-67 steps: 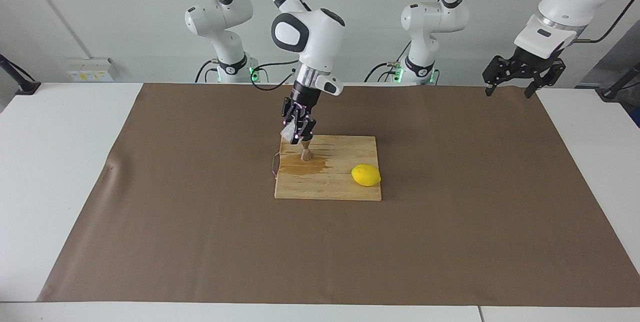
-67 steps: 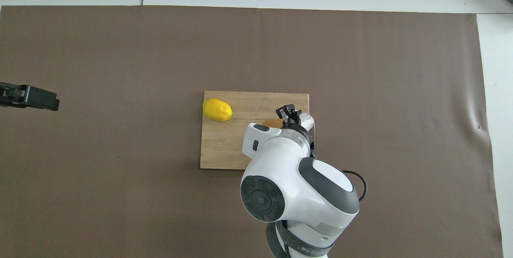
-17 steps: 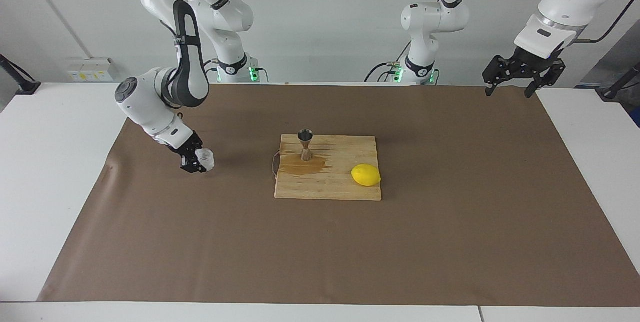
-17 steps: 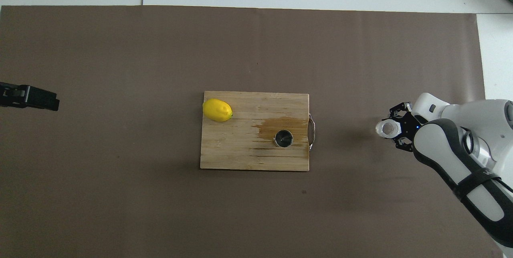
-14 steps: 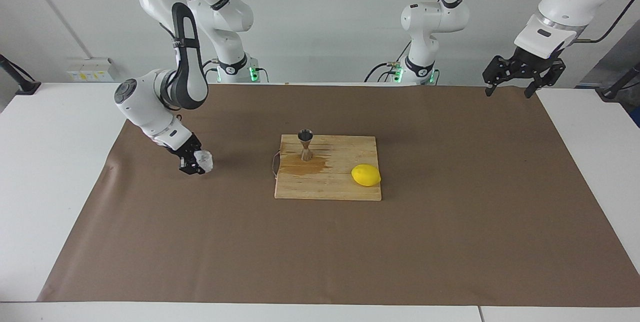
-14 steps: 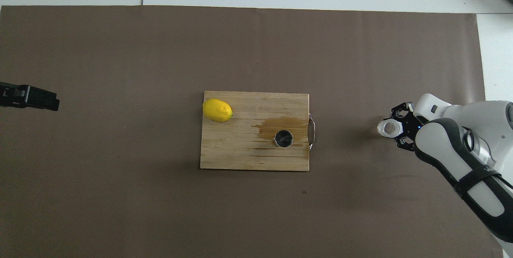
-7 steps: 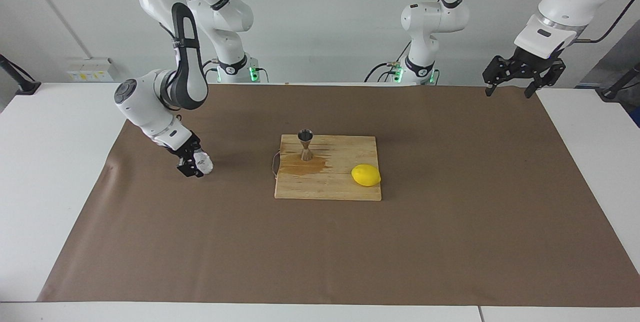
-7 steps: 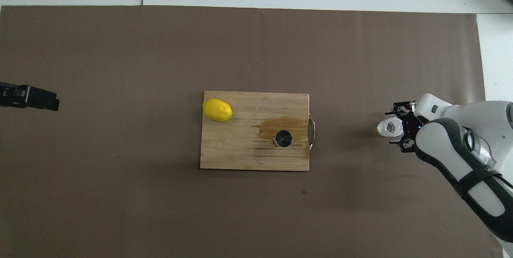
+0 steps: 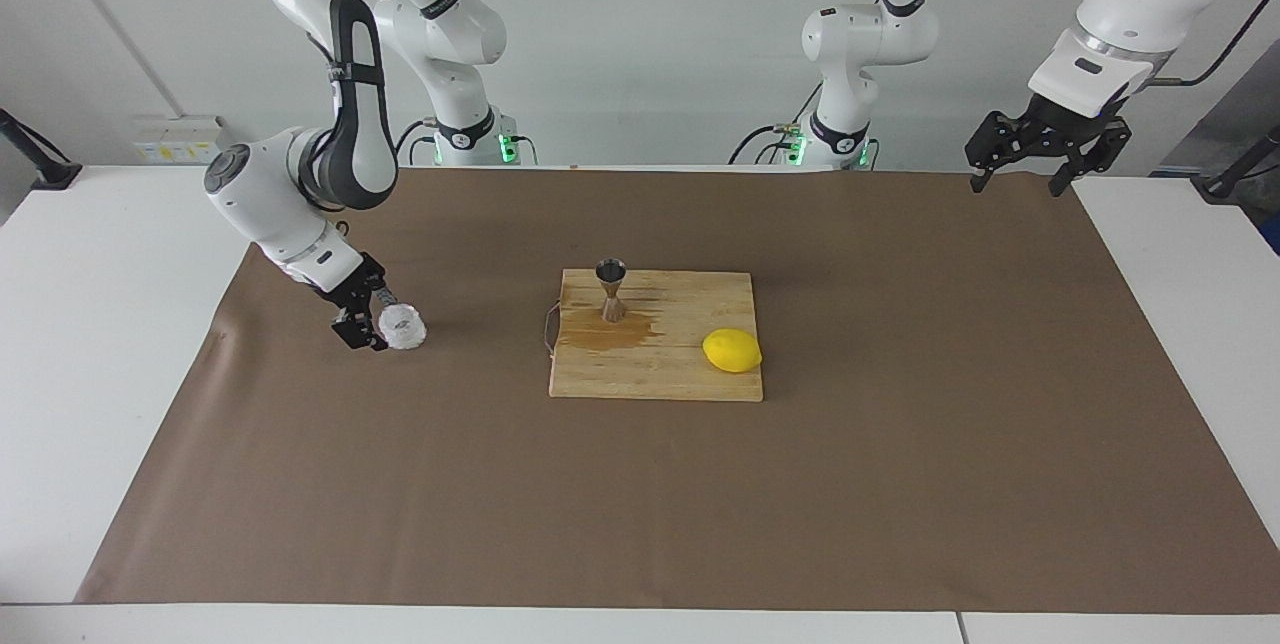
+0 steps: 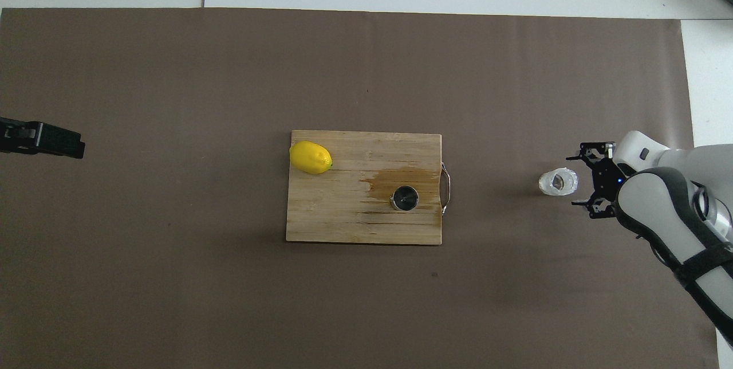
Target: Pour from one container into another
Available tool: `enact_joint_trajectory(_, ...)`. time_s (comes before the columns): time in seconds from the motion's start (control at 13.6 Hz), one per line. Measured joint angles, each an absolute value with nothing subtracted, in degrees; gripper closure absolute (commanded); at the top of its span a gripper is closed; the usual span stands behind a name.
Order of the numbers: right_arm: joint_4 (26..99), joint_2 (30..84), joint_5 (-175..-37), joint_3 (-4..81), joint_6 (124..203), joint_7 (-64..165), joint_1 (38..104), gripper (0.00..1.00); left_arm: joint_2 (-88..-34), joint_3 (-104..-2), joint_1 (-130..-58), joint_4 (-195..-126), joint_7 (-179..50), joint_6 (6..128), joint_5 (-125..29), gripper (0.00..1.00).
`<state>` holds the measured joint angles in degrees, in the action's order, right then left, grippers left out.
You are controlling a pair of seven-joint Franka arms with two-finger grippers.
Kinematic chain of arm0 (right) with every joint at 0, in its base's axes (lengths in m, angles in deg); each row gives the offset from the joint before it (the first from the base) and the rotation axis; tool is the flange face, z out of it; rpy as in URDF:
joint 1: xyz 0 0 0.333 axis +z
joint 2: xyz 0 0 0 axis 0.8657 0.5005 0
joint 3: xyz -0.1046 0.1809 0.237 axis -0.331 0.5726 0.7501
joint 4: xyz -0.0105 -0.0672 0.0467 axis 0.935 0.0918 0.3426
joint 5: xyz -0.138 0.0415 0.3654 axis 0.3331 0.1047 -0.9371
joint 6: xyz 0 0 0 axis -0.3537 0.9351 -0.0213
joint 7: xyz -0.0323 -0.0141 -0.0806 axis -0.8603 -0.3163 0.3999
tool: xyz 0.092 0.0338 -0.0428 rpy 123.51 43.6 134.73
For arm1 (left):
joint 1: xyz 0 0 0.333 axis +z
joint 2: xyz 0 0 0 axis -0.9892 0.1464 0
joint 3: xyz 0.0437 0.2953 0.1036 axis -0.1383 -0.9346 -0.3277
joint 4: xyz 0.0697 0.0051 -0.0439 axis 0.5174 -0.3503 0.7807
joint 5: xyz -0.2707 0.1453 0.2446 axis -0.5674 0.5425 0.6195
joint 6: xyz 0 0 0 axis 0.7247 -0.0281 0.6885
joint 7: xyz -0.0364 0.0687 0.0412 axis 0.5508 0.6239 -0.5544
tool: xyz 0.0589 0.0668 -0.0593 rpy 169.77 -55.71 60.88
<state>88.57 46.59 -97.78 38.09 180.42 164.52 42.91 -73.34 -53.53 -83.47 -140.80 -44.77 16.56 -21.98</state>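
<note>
The squat clear glass cup [image 9: 402,326] [image 10: 558,181] stands on the brown mat toward the right arm's end of the table, with nothing holding it. My right gripper [image 9: 368,319] [image 10: 578,181] is open just beside the cup, its fingers spread wide and clear of the glass. The steel hourglass jigger [image 9: 611,289] [image 10: 404,197] stands upright on the wooden board [image 9: 680,374] [image 10: 338,214], at the board's end toward the right arm. My left gripper [image 9: 1020,182] [image 10: 57,142] hangs open and waits over the mat's edge at the left arm's end.
A yellow lemon [image 9: 731,350] [image 10: 310,157] lies on the board's end toward the left arm. A dark wet stain [image 9: 610,332] [image 10: 395,177] spreads on the board around the jigger. A brown mat [image 9: 900,484] covers the white table.
The right gripper has opened, let go of the glass cup on the mat and drawn back a little from it. The left arm has not moved.
</note>
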Motion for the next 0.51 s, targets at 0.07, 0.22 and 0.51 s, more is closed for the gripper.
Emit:
enact_joint_trajectory(0.07,88.31,45.56,-97.78,38.07,179.74,164.32,42.58,0.00,-73.34,-53.53,-83.47,-140.80,-44.78,16.56,-21.98,0.00)
enact_joint_trajectory(0.22,86.95,44.52,-97.78,38.06,179.37,162.55,42.38,0.00,-73.34,-53.53,-83.47,-140.80,-44.78,16.56,-21.98,0.00)
enact_joint_trajectory(0.51,82.57,44.04,-97.78,38.18,179.06,150.23,42.66,0.00,-73.34,-53.53,-83.47,-140.80,-44.78,16.56,-21.98,0.00)
